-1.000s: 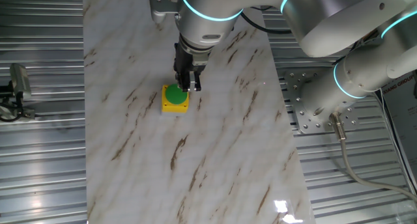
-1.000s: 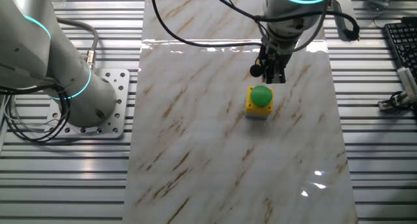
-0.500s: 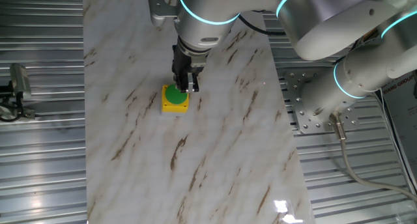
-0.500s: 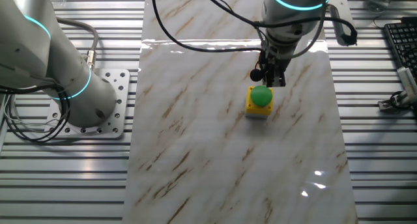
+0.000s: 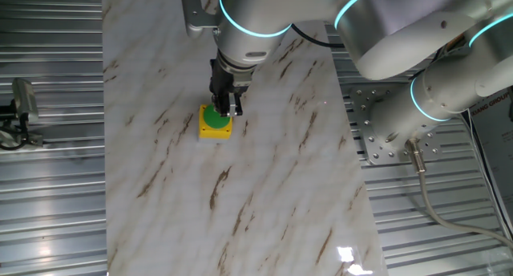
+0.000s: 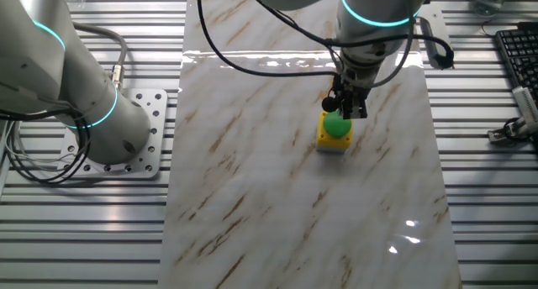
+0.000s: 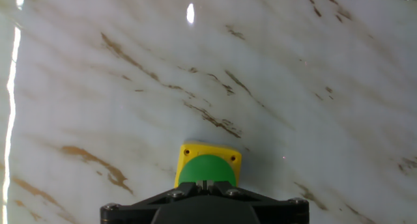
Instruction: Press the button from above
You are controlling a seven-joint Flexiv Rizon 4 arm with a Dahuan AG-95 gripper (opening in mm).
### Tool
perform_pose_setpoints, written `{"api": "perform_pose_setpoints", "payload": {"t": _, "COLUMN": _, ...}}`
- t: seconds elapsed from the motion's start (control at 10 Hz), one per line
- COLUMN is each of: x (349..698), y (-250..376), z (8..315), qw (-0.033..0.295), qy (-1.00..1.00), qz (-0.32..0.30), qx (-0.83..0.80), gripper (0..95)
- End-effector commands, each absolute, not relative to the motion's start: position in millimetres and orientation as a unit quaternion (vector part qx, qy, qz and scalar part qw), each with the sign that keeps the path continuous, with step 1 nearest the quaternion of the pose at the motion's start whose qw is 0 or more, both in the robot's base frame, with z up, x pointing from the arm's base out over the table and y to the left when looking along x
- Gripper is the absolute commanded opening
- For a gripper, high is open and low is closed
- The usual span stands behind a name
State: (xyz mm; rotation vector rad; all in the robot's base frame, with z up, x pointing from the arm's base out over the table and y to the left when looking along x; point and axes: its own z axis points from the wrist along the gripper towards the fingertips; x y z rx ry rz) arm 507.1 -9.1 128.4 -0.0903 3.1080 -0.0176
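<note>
The button has a round green cap [image 5: 212, 116] on a square yellow box [image 5: 214, 131] and sits on the marble-patterned board. It also shows in the other fixed view [image 6: 336, 126] and low in the hand view [image 7: 207, 169]. My gripper [image 5: 226, 107] hangs right over the cap's far side, fingers pointing down, also seen in the other fixed view [image 6: 348, 109]. In the hand view the two fingertips [image 7: 205, 183] meet with only a thin seam between them, so the gripper is shut and holds nothing. I cannot tell whether the tips touch the cap.
The marble board [image 6: 277, 180] lies on a ribbed metal table. The arm's base plate [image 6: 139, 142] stands at one side. A keyboard [image 6: 517, 58] and a small metal clamp [image 5: 22, 103] lie off the board's edges.
The gripper has moved down and sideways toward the button; its tips now overlap the green cap. The button has not moved.
</note>
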Motion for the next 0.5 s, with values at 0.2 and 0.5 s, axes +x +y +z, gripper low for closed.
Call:
{"api": "perform_pose_setpoints", "payload": {"t": 0.2, "x": 507.7, "y": -10.3, "z": 116.5, "qw": 0.017, "qy": 0.999, "qz": -0.006, "qx": -0.028, "gripper": 0.0}}
{"api": "perform_pose_setpoints", "payload": {"t": 0.5, "x": 507.8, "y": -10.1, "z": 103.0, "qw": 0.019, "qy": 0.999, "qz": -0.005, "qx": -0.026, "gripper": 0.0}}
